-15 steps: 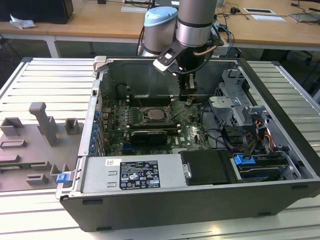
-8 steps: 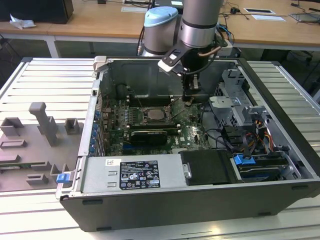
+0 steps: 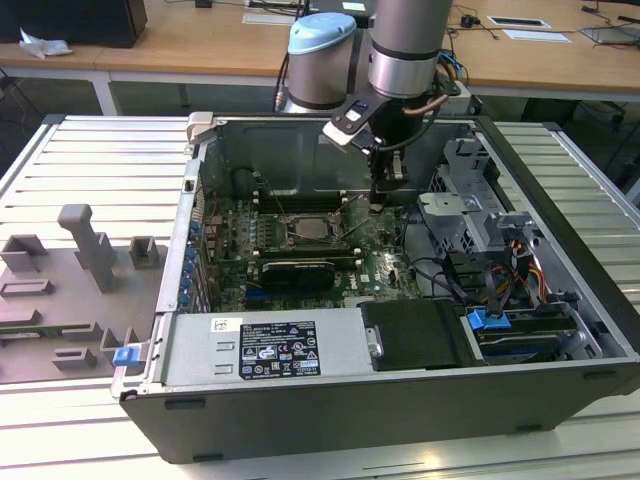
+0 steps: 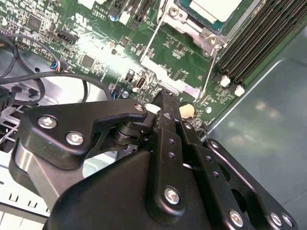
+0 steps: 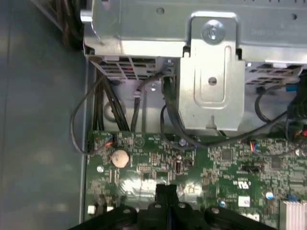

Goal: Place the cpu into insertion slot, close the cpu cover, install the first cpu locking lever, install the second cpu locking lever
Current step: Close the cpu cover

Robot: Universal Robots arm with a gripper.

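In the exterior view the open computer case [image 3: 330, 400] lies on a slatted table, and my gripper [image 3: 388, 200] reaches down inside it, just to that view's right of the insertion slot [image 3: 310, 228]. The cpu [image 4: 211, 7], with its pale metal top, lies in the slot, and the silvery cpu cover [image 4: 206, 36] frames it. A thin metal lever rod [image 4: 149, 40] runs along the slot's side. In both wrist views my gripper [image 4: 165, 98] [image 5: 165, 190] is shut with nothing in it, its black tips close above the green board beside the slot.
A metal drive cage [image 5: 211, 86] and cables [image 5: 103, 110] stand past the board's edge. Near the tips are a coin battery [image 5: 120, 157] and memory slots [image 4: 249, 43]. A long black card [image 3: 295, 270], a power supply [image 3: 265, 345] and grey fixtures [image 3: 90, 250] show in the exterior view.
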